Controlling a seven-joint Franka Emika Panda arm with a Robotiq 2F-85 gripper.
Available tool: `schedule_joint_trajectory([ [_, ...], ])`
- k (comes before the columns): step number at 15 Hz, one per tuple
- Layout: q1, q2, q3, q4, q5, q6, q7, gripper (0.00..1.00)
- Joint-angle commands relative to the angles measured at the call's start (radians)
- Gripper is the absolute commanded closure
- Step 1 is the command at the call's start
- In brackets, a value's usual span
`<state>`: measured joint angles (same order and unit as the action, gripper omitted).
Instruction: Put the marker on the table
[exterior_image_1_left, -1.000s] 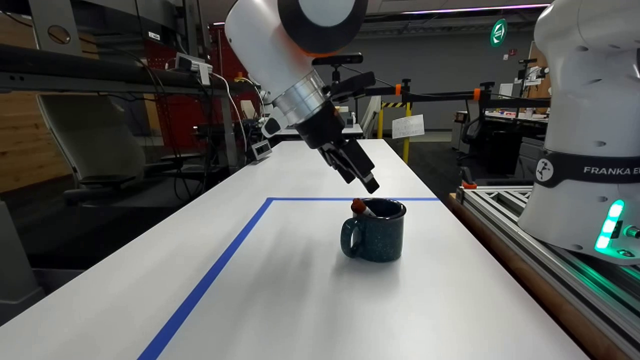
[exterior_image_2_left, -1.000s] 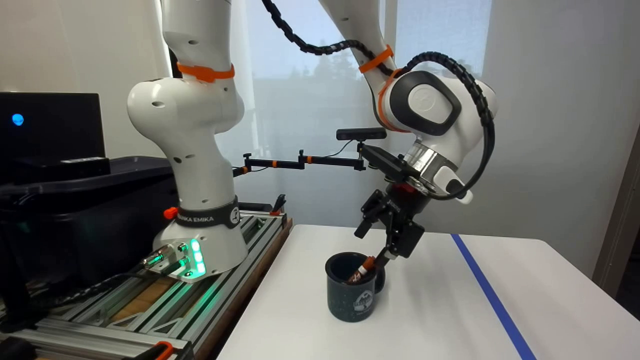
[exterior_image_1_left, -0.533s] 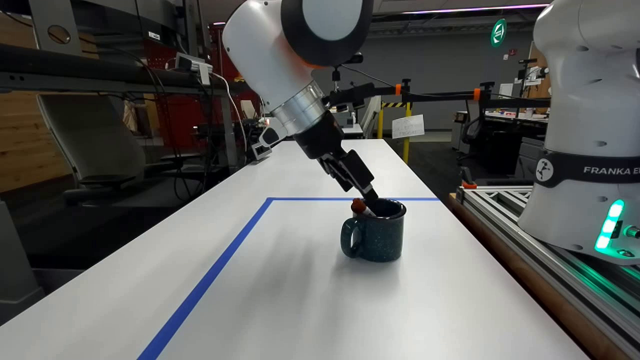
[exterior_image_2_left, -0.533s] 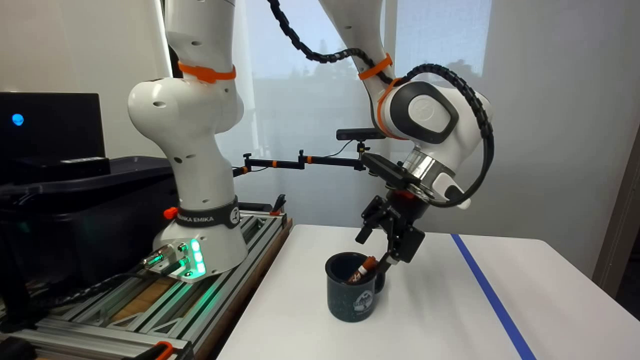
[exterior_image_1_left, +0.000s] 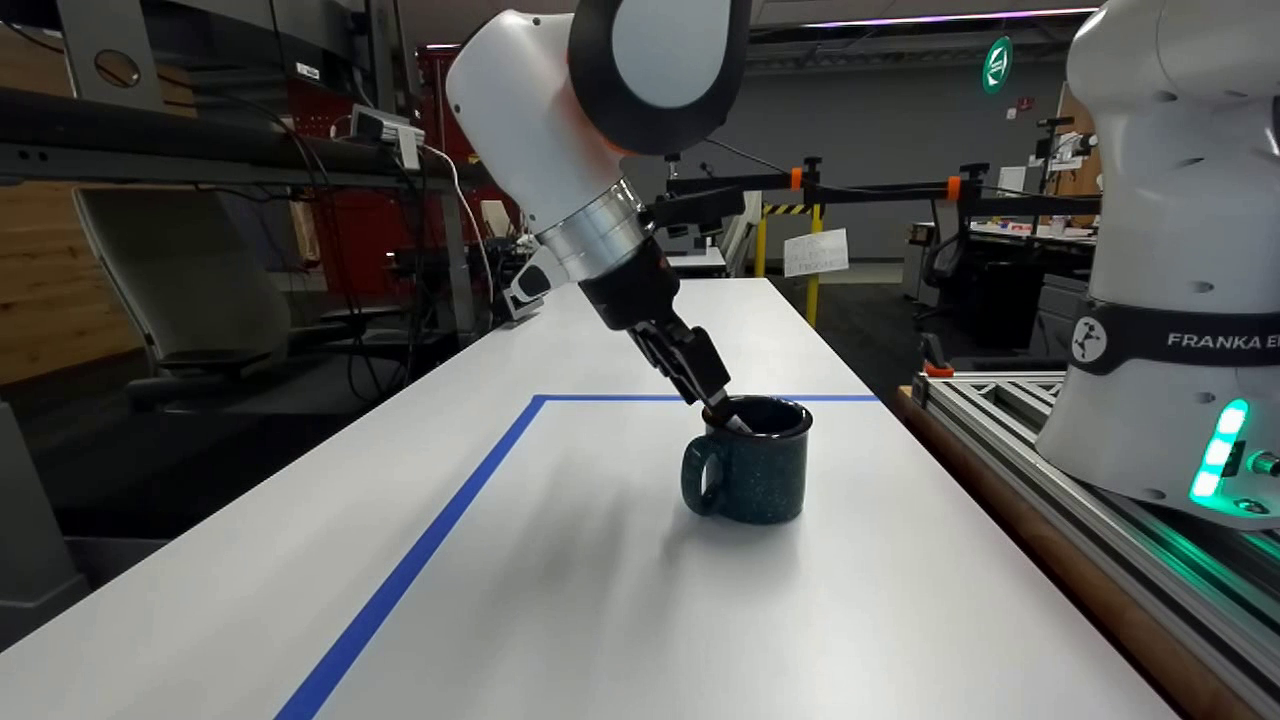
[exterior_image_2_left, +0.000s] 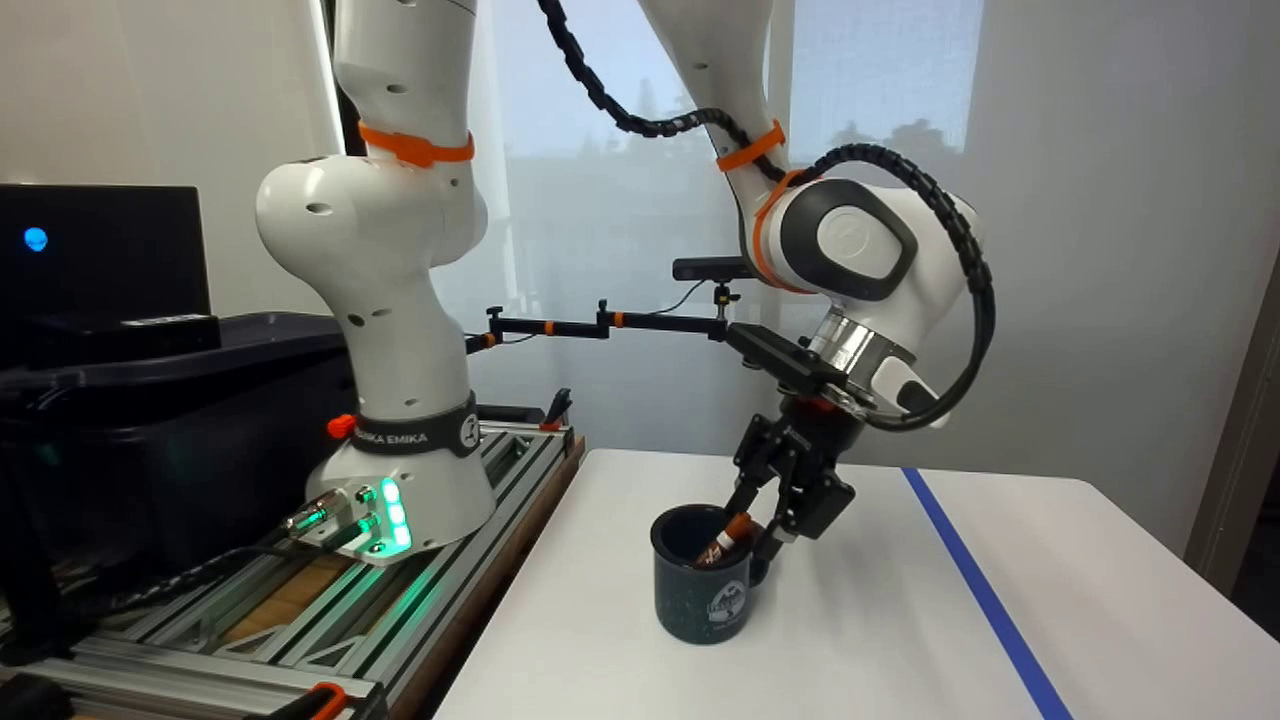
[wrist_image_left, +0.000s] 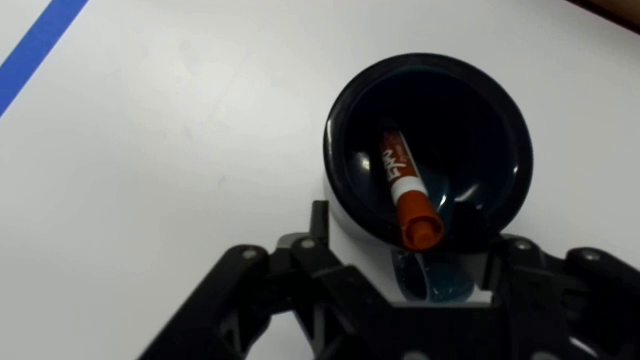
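The marker (wrist_image_left: 406, 185) has a reddish-brown body, a white band and an orange-brown cap. It leans inside the dark blue-grey mug (exterior_image_2_left: 690, 605), cap end up at the rim on the handle side; it also shows in both exterior views (exterior_image_2_left: 728, 540) (exterior_image_1_left: 738, 425). The mug stands upright on the white table (exterior_image_1_left: 560, 580). My gripper (wrist_image_left: 392, 215) is open at the mug's rim, its fingers apart on either side of the marker's cap end. In an exterior view the gripper (exterior_image_1_left: 712, 405) hides most of the cap. Whether a finger touches the marker or mug, I cannot tell.
A blue tape line (exterior_image_1_left: 430, 545) marks the tabletop. The mug handle (exterior_image_1_left: 697, 475) lies below the gripper. The robot's base (exterior_image_2_left: 400, 490) stands on a side bench with metal rails (exterior_image_2_left: 440, 600). A camera on a black arm (exterior_image_2_left: 660, 322) stands behind.
My gripper has come down to the mug's rim, its fingers now on either side of the marker's cap end. The mug and marker have not moved.
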<state>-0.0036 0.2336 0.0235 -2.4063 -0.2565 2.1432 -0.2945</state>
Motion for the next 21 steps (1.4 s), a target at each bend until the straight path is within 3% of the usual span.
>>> schedule_joint_trajectory([
  [1,0.008,-0.005,-0.006,0.005,-0.036,0.014,0.027,0.41],
  [2,0.008,-0.008,-0.005,0.007,-0.036,0.013,0.027,0.45],
  [8,0.009,-0.021,-0.003,0.019,-0.034,0.002,0.029,0.42],
  [11,0.010,-0.029,0.002,0.020,-0.018,-0.014,0.026,0.50],
  [21,0.004,-0.062,0.010,0.026,0.031,-0.139,0.014,0.50],
])
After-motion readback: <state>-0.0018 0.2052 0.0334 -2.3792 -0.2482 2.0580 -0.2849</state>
